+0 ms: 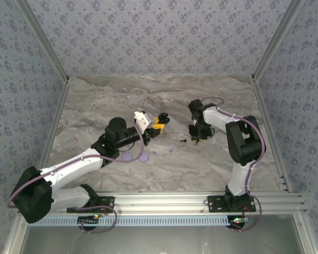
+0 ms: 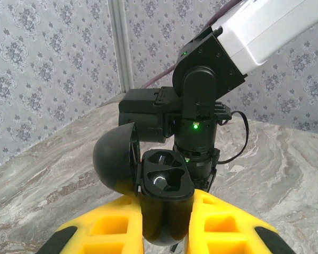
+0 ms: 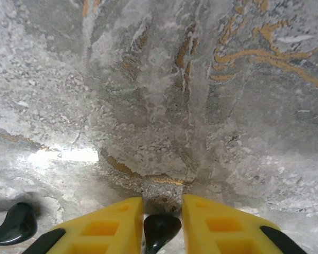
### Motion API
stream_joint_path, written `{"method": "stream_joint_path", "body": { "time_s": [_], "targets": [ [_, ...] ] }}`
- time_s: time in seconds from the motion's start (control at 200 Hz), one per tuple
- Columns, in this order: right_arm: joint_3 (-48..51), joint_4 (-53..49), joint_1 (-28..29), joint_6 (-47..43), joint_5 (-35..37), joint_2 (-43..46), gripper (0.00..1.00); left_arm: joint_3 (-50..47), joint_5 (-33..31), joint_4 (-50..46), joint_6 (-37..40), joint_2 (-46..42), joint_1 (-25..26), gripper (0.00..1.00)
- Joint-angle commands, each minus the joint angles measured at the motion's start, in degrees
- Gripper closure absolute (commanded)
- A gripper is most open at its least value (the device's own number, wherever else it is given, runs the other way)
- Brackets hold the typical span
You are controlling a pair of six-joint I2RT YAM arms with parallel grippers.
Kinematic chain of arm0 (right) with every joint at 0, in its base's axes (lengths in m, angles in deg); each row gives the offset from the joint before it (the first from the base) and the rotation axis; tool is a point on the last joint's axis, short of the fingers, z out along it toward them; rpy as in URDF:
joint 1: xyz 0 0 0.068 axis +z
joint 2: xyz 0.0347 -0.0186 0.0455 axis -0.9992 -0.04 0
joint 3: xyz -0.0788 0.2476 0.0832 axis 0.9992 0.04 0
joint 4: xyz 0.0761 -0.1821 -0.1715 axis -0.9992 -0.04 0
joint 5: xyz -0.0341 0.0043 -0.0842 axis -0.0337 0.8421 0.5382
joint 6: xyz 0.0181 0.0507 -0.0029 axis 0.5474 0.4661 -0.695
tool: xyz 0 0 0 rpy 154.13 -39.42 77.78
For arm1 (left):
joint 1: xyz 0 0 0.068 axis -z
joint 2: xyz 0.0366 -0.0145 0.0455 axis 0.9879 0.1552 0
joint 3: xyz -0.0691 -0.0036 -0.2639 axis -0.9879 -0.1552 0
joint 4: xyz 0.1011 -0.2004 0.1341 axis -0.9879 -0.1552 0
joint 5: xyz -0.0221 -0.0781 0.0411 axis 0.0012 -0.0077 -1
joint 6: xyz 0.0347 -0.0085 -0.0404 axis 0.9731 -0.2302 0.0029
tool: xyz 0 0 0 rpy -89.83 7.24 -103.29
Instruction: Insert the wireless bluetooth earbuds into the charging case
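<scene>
My left gripper (image 2: 167,200) is shut on the black charging case (image 2: 166,182) and holds it above the table. The case's round lid (image 2: 112,161) is swung open to the left, and both moulded wells look empty. From above, that gripper (image 1: 159,122) and the case (image 1: 162,119) are near the table's middle. My right gripper (image 3: 161,205) points down at the marble with its yellow fingers partly open around a black earbud (image 3: 160,228). In the top view this gripper (image 1: 196,138) stands just right of the case. A second black earbud (image 3: 13,224) lies on the table to its left (image 1: 183,141).
Two flat lavender discs (image 1: 128,156) (image 1: 143,156) lie in front of the left arm, and a tiny lavender piece (image 1: 171,150) lies right of them. The right arm's black wrist (image 2: 196,127), with a green light, stands close behind the held case. Patterned walls enclose the marble table (image 1: 148,95).
</scene>
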Motion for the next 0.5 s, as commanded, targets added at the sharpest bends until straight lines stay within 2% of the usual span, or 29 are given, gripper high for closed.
{"method": "stream_joint_path", "body": {
  "time_s": [0.0,0.155,0.305,0.495],
  "targets": [
    [-1.2,-2.0,0.8,-0.5,-0.9,-1.0,0.75,2.2,-0.7,0.5,0.5,-1.3,0.4,1.00],
    [-0.8,-2.8,0.8,-0.6,-0.3,1.2,0.76,2.2,-0.8,0.5,0.6,-1.4,0.3,1.00],
    [-0.8,-3.6,0.8,-0.6,1.1,1.6,0.68,2.3,-0.9,0.4,0.7,-1.4,0.3,1.00],
    [-0.3,-3.6,0.9,-0.5,1.1,1.3,0.68,2.3,-1.1,0.0,0.9,-1.8,0.3,1.00]
  ]
}}
